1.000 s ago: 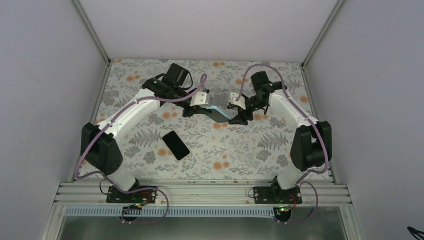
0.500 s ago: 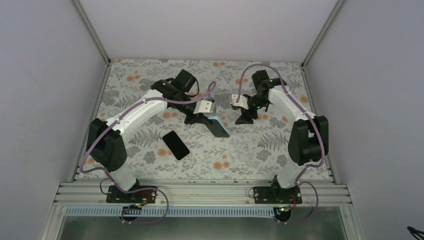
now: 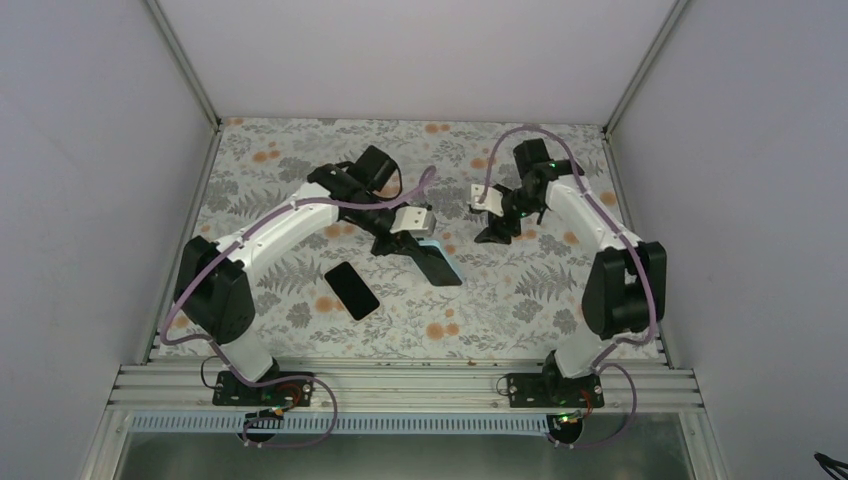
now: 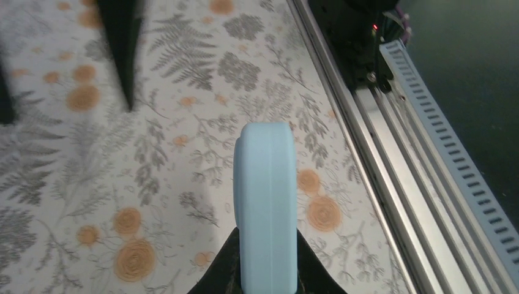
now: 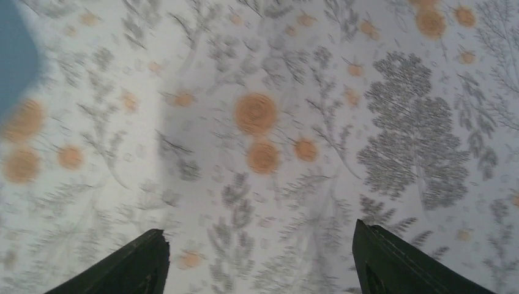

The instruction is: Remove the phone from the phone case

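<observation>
The black phone (image 3: 351, 289) lies flat on the floral table, out of its case, left of centre. My left gripper (image 3: 408, 243) is shut on the light blue phone case (image 3: 441, 261) and holds it on edge above the table; the left wrist view shows the case edge (image 4: 266, 202) between my dark fingers (image 4: 221, 275). My right gripper (image 3: 491, 236) is open and empty, above the table to the right of the case; its two fingertips (image 5: 131, 263) stand wide apart in the right wrist view, with a corner of the blue case (image 5: 15, 55) at upper left.
The aluminium rail (image 3: 400, 385) runs along the near edge of the table; it also shows in the left wrist view (image 4: 404, 177). White walls with metal posts (image 3: 185, 60) enclose the table on three sides.
My right gripper has drawn back slightly to the right. My left gripper has carried the case toward the near side. The phone has not moved.
</observation>
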Robot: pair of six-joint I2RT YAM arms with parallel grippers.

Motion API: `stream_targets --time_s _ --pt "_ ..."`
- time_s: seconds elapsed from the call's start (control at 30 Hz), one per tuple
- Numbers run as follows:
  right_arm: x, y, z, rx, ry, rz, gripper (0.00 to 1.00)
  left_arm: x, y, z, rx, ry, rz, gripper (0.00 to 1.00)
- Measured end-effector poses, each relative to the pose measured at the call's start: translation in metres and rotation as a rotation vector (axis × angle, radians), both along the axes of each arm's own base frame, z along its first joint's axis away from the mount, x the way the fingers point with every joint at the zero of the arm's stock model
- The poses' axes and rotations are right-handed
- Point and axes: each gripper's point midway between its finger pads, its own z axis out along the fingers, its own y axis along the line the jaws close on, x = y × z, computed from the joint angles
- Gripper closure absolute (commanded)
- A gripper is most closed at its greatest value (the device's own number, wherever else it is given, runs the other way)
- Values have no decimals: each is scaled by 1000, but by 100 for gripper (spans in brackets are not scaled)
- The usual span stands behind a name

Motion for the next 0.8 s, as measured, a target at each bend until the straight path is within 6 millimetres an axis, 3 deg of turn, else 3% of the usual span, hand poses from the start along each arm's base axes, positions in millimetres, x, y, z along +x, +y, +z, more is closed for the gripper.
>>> stream_targets --time_s 0.2,0.33,0.57,0.8 --pt "-56 9 26 153 36 0 37 31 13 11 -121 9 122 98" --pt "-79 18 42 263 56 10 42 41 16 22 -199 14 135 98" --pt "-87 25 33 329 129 -9 53 33 13 28 -258 55 102 98" --pt "-84 27 35 350 131 -22 57 35 16 29 -266 57 103 98"
